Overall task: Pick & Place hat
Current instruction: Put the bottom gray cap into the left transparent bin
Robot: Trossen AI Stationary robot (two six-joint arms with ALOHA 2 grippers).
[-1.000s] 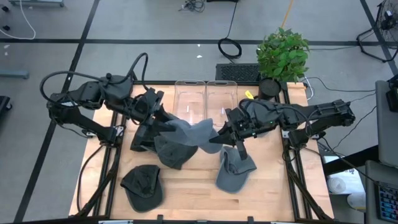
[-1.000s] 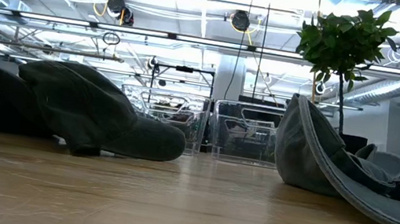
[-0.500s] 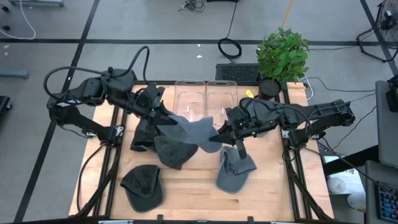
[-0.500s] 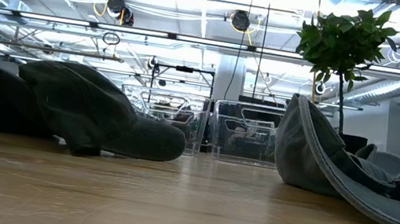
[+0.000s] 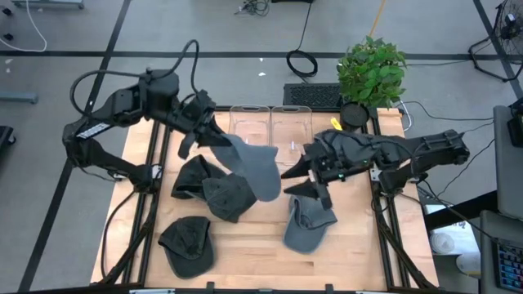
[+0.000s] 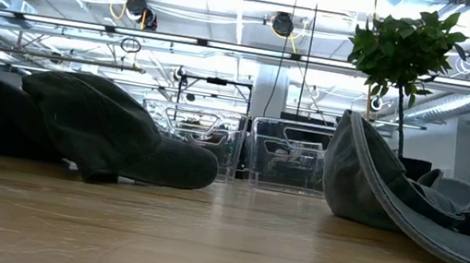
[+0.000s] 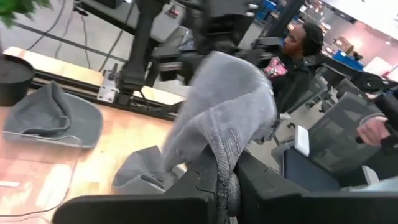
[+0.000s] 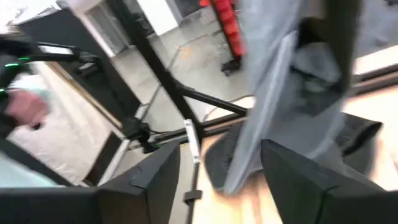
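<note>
Overhead, high view: the left gripper (image 5: 214,137) holds a grey hat (image 5: 255,167) by its edge, lifted over the table (image 5: 245,261) just in front of two clear bins (image 5: 270,122). The hat hangs down and toward the right arm.
Right gripper, high view: the right gripper (image 5: 301,180) sits just beside the hanging hat, fingers spread wide and holding nothing, with a gap between them and the cloth.
Other hats, high view: a dark pile (image 5: 208,189) lies under the lifted hat, a dark cap (image 5: 188,243) near the front edge, and a lighter grey hat (image 5: 306,229) below the right gripper.
Low view: two hats rest on the wood, a dark one (image 6: 113,137) and a grey one (image 6: 392,206); the bins (image 6: 283,153) stand behind. Neither gripper shows here.
Left wrist view: the fingers (image 7: 208,180) are clamped tight on a fold of the grey hat (image 7: 227,112), which fills the middle. A person (image 7: 298,56) sits beyond the table.
Right wrist view: the fingers (image 8: 155,180) stand well apart and empty; grey cloth (image 8: 273,106) hangs ahead of them.
Doing it well: my judgement is the left arm should carry the hat fully over a bin before letting go, keeping the loose brim from catching on the bin's wall.
</note>
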